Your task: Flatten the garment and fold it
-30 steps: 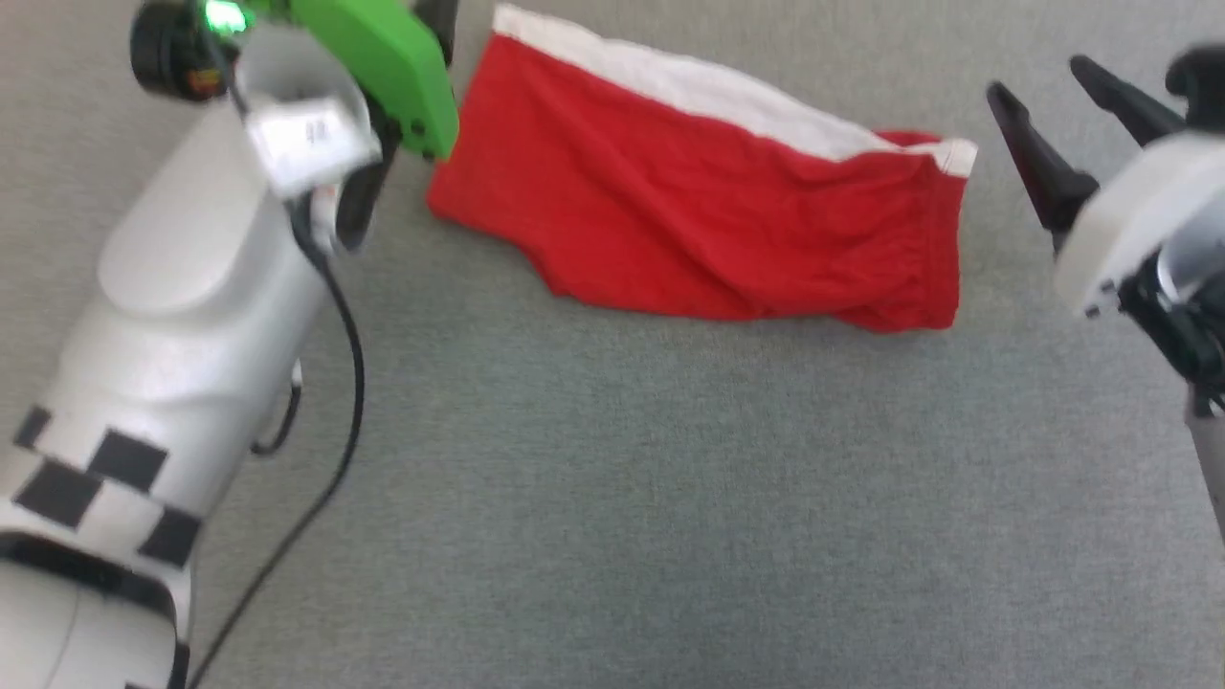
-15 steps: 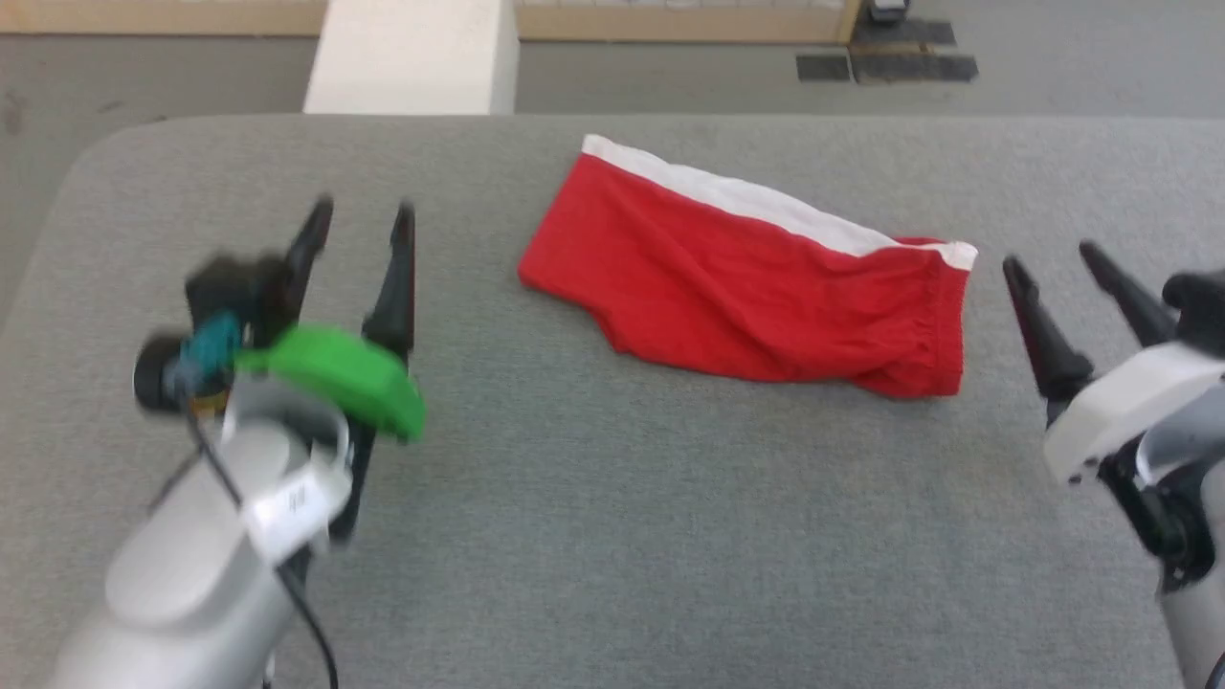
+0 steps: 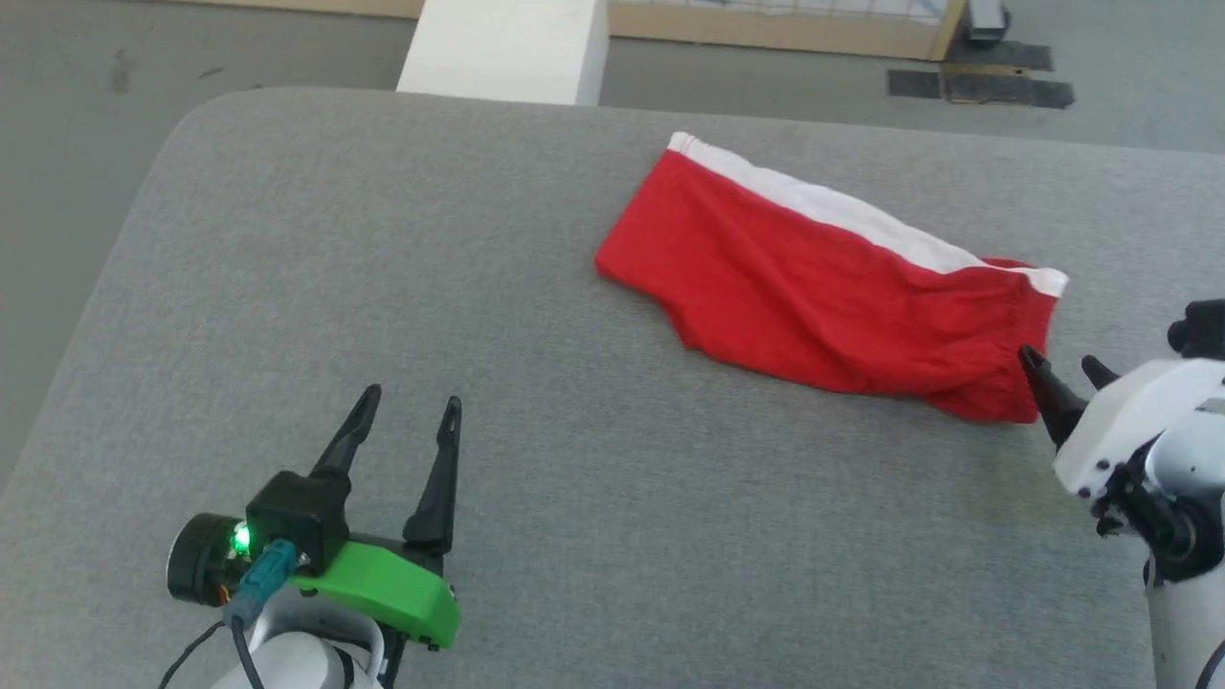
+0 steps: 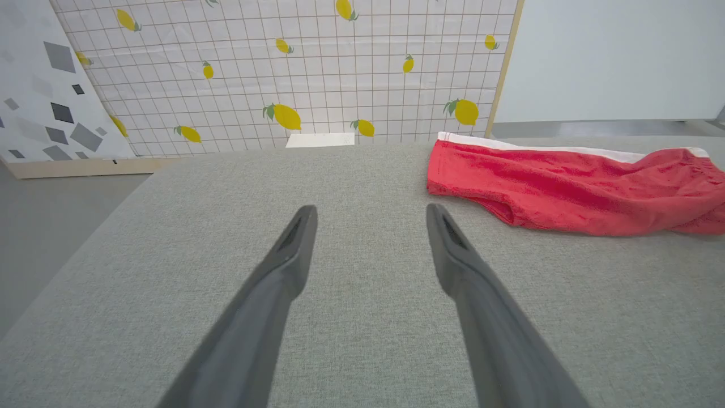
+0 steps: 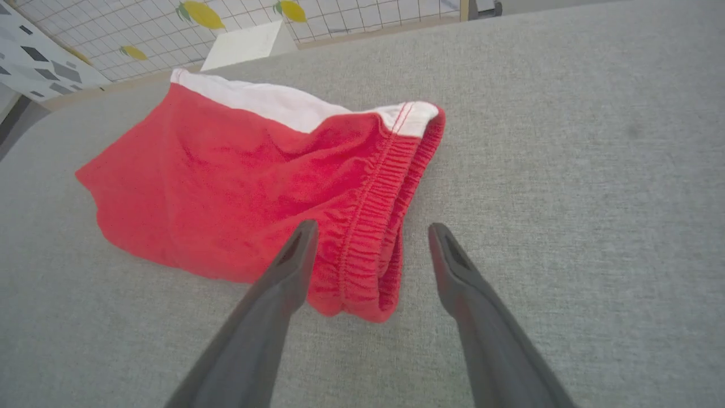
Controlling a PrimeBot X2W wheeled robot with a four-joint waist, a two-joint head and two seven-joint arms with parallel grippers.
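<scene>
The garment (image 3: pixel 823 297), red shorts with a white stripe along the far edge, lies folded over on the grey table toward the right. Its gathered elastic waistband (image 5: pixel 374 226) faces my right gripper (image 3: pixel 1057 368), which stands open just short of that end, above the cloth's near corner. In the right wrist view the waistband sits between and beyond my open right gripper (image 5: pixel 368 232). My left gripper (image 3: pixel 409 405) is open over bare table at the lower left, well away from the garment (image 4: pixel 566 187). No print shows on the cloth.
The grey table (image 3: pixel 383 268) has a rounded far-left corner, with floor beyond it. A white block (image 3: pixel 507 48) stands past the far edge. A lemon-patterned grid panel (image 4: pixel 294 73) rises behind the table.
The head camera has tilted up and shifted, so more of the table shows. My left arm has drawn back toward the near left. My right gripper now sits closer to the waistband end.
</scene>
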